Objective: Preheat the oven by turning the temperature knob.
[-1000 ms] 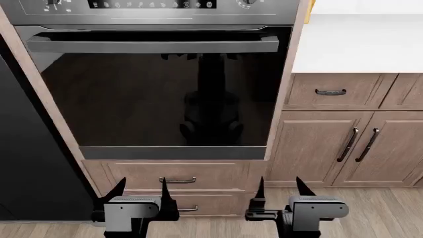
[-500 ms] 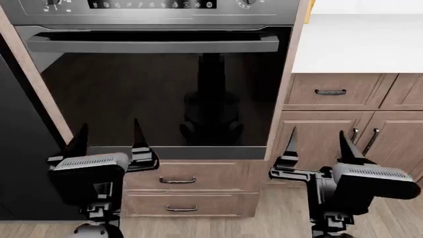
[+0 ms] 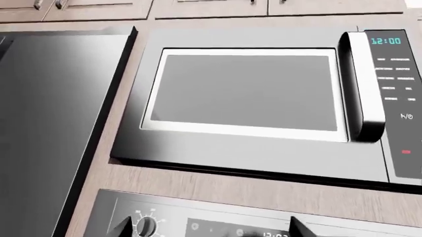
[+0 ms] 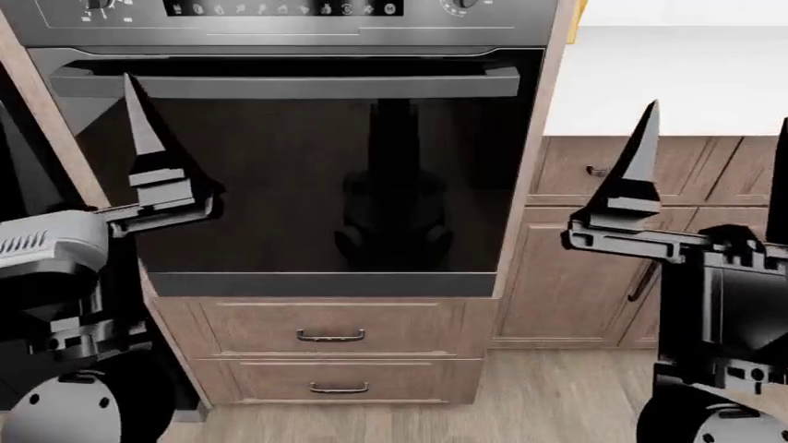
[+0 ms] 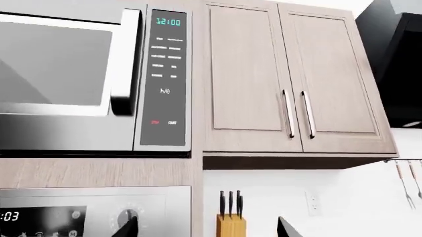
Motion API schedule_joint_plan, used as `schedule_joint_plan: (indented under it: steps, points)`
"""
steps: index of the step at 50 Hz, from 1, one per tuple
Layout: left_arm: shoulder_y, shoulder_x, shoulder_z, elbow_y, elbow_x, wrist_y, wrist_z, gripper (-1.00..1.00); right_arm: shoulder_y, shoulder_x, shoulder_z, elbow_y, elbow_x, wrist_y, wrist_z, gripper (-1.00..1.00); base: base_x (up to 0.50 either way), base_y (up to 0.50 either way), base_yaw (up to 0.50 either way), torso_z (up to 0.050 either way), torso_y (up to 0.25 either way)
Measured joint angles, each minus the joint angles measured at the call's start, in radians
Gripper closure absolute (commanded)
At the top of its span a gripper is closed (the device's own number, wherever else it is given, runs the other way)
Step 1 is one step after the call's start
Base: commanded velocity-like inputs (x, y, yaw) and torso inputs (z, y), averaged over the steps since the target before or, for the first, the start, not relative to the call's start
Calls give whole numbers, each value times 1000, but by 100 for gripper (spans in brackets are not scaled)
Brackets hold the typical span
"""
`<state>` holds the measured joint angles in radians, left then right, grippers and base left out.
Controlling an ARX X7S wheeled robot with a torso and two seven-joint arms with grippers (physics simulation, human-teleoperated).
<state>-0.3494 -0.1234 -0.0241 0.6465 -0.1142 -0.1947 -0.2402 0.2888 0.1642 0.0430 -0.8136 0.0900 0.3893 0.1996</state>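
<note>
You had both arms raised in front of the oven (image 4: 308,175), neither touching it. Your left gripper (image 4: 74,138) stood with its fingers spread apart and empty, level with the dark glass door beside the left end of the bar handle (image 4: 283,85). Your right gripper (image 4: 714,157) was likewise spread wide and held nothing, in front of the wooden cabinets (image 4: 591,277) to the oven's right. The two knobs sat on the control panel at the top edge of the head view, either side of the display (image 4: 283,8). I could not tell from the frames which was the temperature knob; numerals were too small to read. The left wrist view showed the microwave (image 3: 244,94) above the panel.
</note>
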Motion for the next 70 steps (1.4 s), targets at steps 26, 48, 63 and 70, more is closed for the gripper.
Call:
schedule_joint_plan:
  steps: [26, 48, 63, 70]
  points:
    - [-25, -44, -30, 95, -37, -12, -34, -100, 18, 61, -4, -125, 14, 22, 27, -100, 0, 102, 0, 0, 0]
    - [-31, -65, -27, 103, -47, -9, -54, -100, 17, 88, -21, -133, 32, 10, 48, -100, 0, 412, 0, 0, 0]
    - [-29, -76, -21, 106, -51, -7, -64, -100, 14, 103, -30, -133, 39, 6, 63, -100, 0, 400, 0, 0, 0]
    - [-29, -80, -18, 106, -54, -5, -69, -100, 13, 110, -33, -133, 42, 4, 70, -100, 0, 402, 0, 0, 0]
